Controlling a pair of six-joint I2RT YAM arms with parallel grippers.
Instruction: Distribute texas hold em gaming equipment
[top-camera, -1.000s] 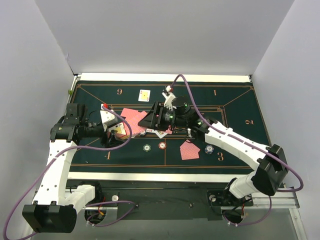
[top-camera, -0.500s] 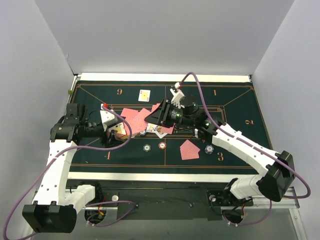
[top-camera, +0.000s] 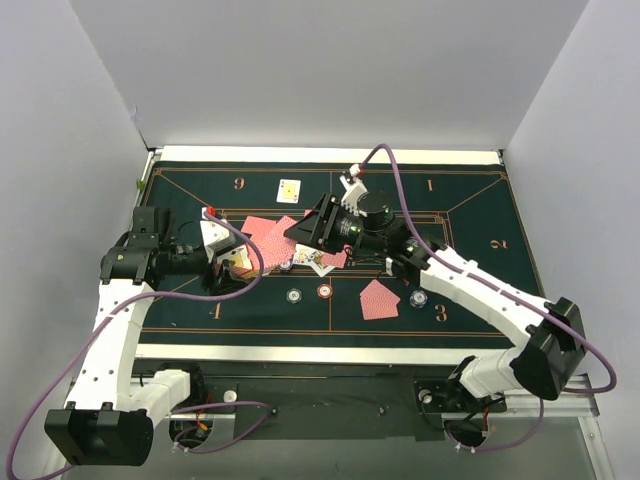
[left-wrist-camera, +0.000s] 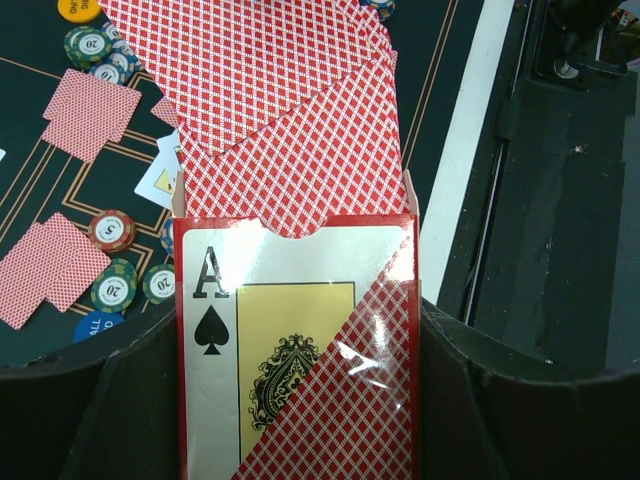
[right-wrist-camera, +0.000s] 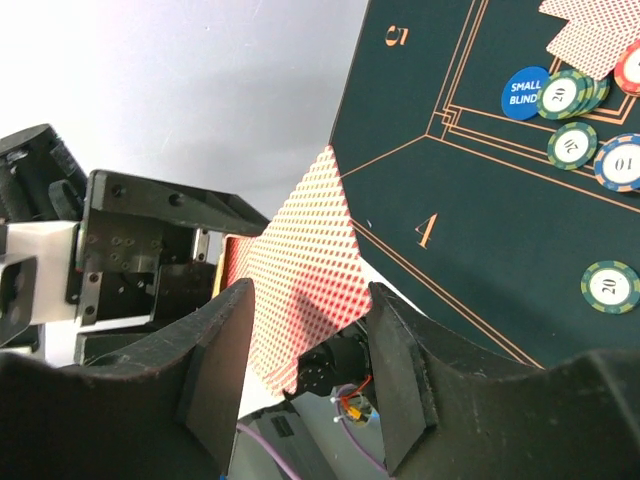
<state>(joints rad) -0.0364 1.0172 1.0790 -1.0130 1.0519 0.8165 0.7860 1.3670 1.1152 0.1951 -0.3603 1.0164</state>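
The left hand (left-wrist-camera: 295, 365) is clenching a card box (left-wrist-camera: 300, 300) with a big black ace on it. The bottom of the box is running off the picture. Red-backed cards (left-wrist-camera: 290, 110) are sticking out of the top of the box in a fan, over the green mat (top-camera: 470, 230) on the desk (top-camera: 330, 353). The fan is hiding most of a white card (left-wrist-camera: 158, 182), and only a corner is showing. The top edge of the picture is cutting off an orange disc (left-wrist-camera: 78, 8).

The right hand (right-wrist-camera: 310, 292) is sitting at the end of the fan. One red card (right-wrist-camera: 300, 230) is lying between its two fingers (right-wrist-camera: 215, 370). I cannot tell if the hand is squeezing that card or just sitting around it.

From above, the right hand and its arm (top-camera: 470, 290) are covering the middle of the mat, so the cards there are hard to see. Chips (right-wrist-camera: 611, 287) and a blue disc (right-wrist-camera: 524, 90) are lying on the mat, apart from both hands.
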